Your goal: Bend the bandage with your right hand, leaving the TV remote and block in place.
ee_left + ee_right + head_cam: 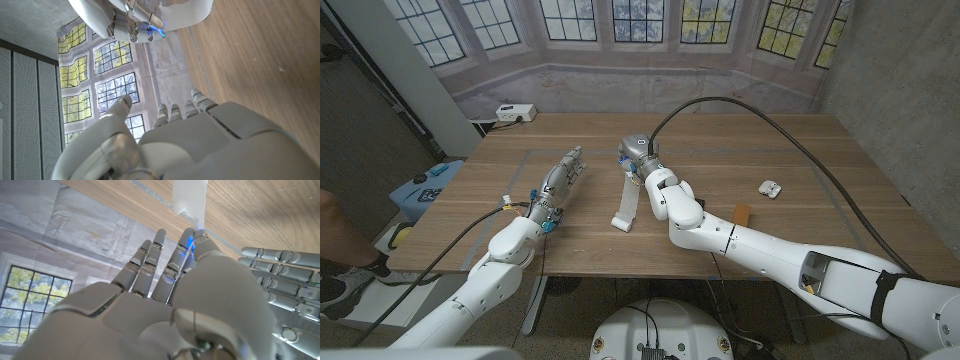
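Both hands are out on the table. Right hand [638,158] hovers at the far end of the bandage [627,203], fingers and thumb pinching it. To bend it well, keep pinching that far end and curl toward six o'clock. Left hand [560,177] at nine o'clock, fingers straight, should wait.

Bandage [626,203]: far end hidden under right hand [642,156] in head view, but right wrist view shows fingers & thumb pinching the strip. Right wrist view cuts the strip off at pic edge. Small white item [769,188] on counter [800,150]: too small to identify. Brown piece [741,214] beside right forearm is partly covered by the arm. White box [516,113] at far corner: detail too small. Person's leg [338,225] cut by frame edge.
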### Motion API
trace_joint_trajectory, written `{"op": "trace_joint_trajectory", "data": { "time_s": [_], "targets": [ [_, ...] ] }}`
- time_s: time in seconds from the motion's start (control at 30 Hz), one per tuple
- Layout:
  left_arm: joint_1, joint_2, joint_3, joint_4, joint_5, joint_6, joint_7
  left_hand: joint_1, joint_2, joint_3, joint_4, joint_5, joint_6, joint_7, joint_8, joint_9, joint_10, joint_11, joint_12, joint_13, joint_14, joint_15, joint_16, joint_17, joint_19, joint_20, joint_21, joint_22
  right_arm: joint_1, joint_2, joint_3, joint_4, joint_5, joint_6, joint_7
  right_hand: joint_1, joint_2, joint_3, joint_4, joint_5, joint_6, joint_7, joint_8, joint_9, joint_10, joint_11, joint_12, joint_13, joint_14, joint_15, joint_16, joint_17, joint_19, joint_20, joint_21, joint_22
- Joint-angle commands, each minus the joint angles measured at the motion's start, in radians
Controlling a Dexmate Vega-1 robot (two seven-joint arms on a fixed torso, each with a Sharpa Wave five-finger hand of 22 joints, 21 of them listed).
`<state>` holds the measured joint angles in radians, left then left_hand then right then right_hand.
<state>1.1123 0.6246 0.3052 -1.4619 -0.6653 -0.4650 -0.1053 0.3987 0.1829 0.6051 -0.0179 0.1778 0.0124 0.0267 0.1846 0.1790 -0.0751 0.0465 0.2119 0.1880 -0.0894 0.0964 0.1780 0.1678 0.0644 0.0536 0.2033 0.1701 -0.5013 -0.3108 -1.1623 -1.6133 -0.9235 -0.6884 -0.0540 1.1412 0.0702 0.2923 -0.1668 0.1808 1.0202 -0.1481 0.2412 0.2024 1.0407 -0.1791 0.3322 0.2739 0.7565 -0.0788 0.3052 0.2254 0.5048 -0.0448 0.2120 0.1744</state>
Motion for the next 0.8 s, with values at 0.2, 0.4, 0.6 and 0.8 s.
{"op": "trace_joint_trajectory", "data": {
  "time_s": [0.2, 0.4, 0.6, 0.8],
  "targets": [
    [-0.013, -0.001, 0.004, 0.011, -0.003, -0.010, -0.023, 0.015, 0.001, -0.002, 0.001, 0.002, -0.002, -0.001, 0.000, 0.001, 0.003, -0.005, -0.003, 0.005, 0.001, 0.007, 0.001, 0.003, 0.011, 0.000, -0.001, 0.005, -0.024, -0.007, -0.003, -0.058, -0.046, -0.046, 0.024, 0.012, -0.001, -0.007, 0.002, 0.007, 0.011, 0.001, -0.001, 0.003, 0.009, -0.001, 0.007, 0.002, 0.013, -0.152, 0.006, 0.006, 0.008, -0.079, -0.002, 0.004],
    [-0.015, -0.003, 0.006, 0.015, -0.002, -0.013, -0.026, 0.015, 0.001, -0.002, 0.000, 0.002, -0.003, -0.001, 0.000, 0.001, 0.003, -0.003, -0.003, 0.005, 0.002, 0.006, 0.002, 0.003, 0.011, 0.000, -0.001, 0.005, -0.033, -0.003, -0.002, -0.073, -0.062, -0.064, 0.033, 0.014, -0.001, -0.009, 0.002, 0.008, 0.013, 0.003, -0.002, 0.004, 0.009, -0.001, 0.006, 0.002, 0.013, -0.152, 0.006, 0.006, 0.009, -0.078, -0.002, 0.004],
    [-0.014, -0.004, 0.006, 0.017, -0.003, -0.017, -0.029, 0.016, 0.001, -0.003, 0.000, 0.002, -0.002, -0.001, 0.000, 0.001, 0.003, -0.004, -0.002, 0.005, 0.002, 0.007, 0.002, 0.003, 0.011, 0.001, -0.002, 0.005, -0.042, -0.003, -0.002, -0.090, -0.074, -0.072, 0.042, 0.016, 0.000, -0.010, 0.002, 0.008, 0.012, 0.003, -0.003, 0.004, 0.008, -0.001, 0.006, 0.003, 0.014, -0.153, 0.006, 0.006, 0.008, -0.078, -0.002, 0.004],
    [-0.016, -0.005, 0.008, 0.021, -0.005, -0.021, -0.037, 0.016, 0.001, -0.003, 0.000, 0.002, -0.002, -0.001, 0.000, 0.001, 0.003, -0.004, -0.002, 0.005, 0.002, 0.007, 0.002, 0.003, 0.011, 0.000, -0.002, 0.005, -0.055, 0.000, -0.002, -0.108, -0.093, -0.087, 0.046, 0.016, 0.000, -0.012, 0.003, 0.008, 0.014, 0.003, -0.004, 0.004, 0.008, 0.000, 0.006, 0.003, 0.014, -0.152, 0.006, 0.007, 0.008, -0.077, -0.002, 0.004]
  ]
}}
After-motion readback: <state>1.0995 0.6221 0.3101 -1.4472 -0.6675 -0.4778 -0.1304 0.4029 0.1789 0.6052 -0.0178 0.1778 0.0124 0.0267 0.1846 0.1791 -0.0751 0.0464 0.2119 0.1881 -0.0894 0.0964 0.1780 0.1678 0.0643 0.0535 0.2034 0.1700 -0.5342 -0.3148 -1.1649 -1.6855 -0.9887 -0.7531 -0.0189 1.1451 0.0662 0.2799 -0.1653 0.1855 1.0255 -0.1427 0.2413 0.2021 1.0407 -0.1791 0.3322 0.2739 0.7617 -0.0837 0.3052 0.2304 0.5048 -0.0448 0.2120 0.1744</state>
